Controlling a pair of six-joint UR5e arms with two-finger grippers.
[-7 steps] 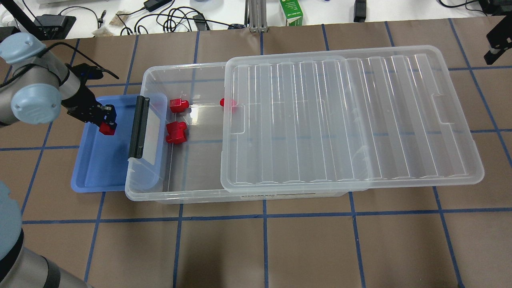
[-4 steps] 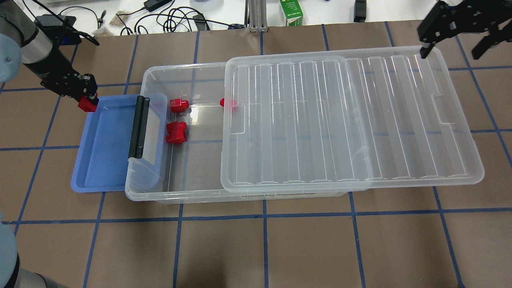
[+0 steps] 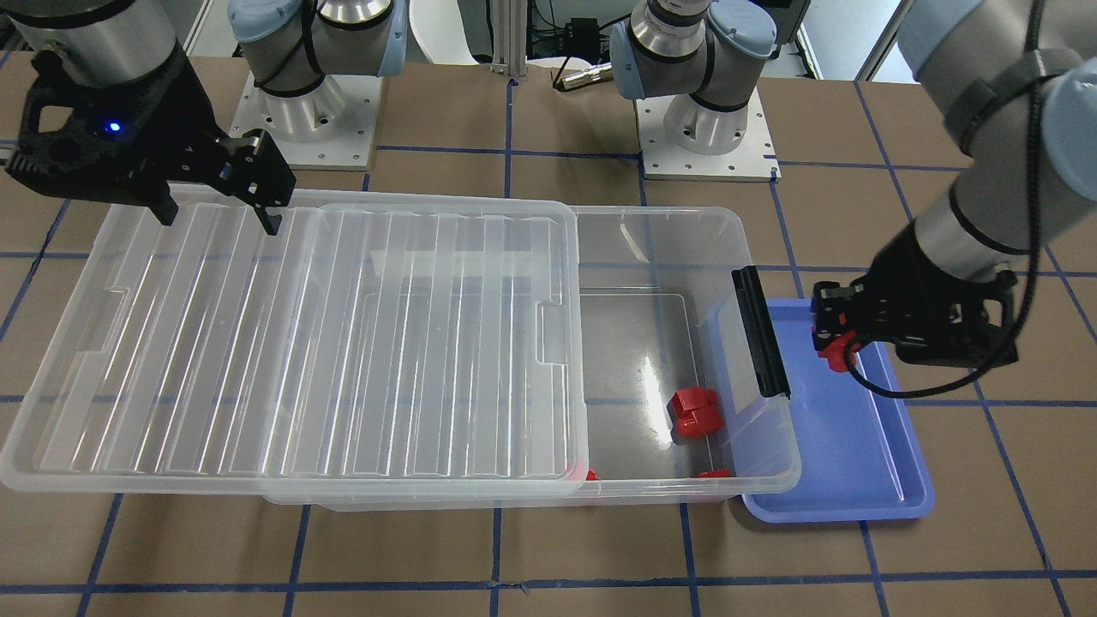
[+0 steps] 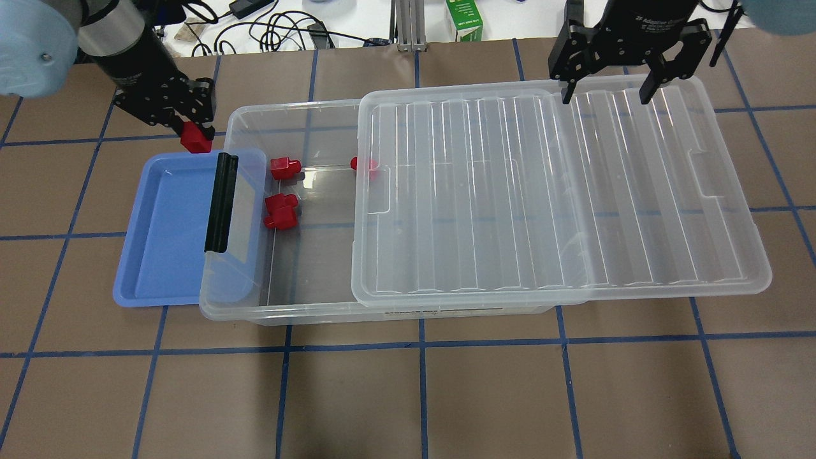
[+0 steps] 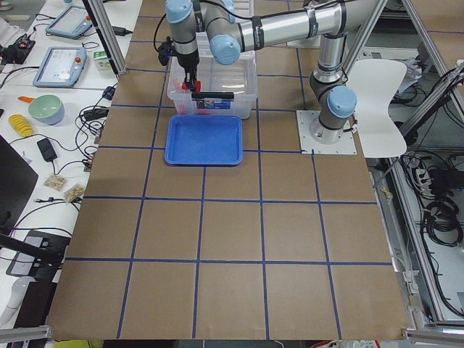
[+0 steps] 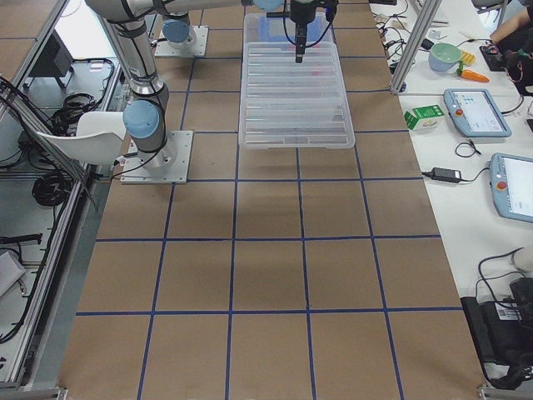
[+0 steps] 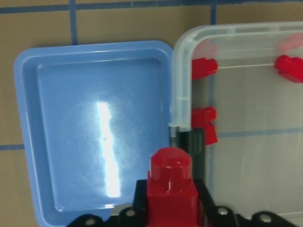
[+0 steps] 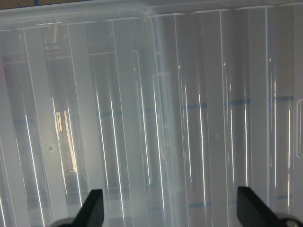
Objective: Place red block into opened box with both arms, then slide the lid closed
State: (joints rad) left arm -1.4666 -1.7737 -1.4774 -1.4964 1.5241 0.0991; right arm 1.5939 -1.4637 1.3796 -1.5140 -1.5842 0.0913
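My left gripper is shut on a small red block, held above the far corner of the blue tray, just left of the box's far-left corner. The wrist view shows the red block clamped between the fingers. The clear box lies open at its left end, with a black clip bar there. Three red pieces lie inside it. The ribbed lid covers the box's right part and overhangs to the right. My right gripper stands open over the lid's far edge, with nothing between its fingers.
A blue tray sits against the box's left end, partly under it. Cables and a green carton lie beyond the table's far edge. The two arm bases stand behind the box.
My left gripper rose out of the blue tray with the red block and moved towards the box's far-left corner. The right gripper came in from the right to above the lid's far edge.
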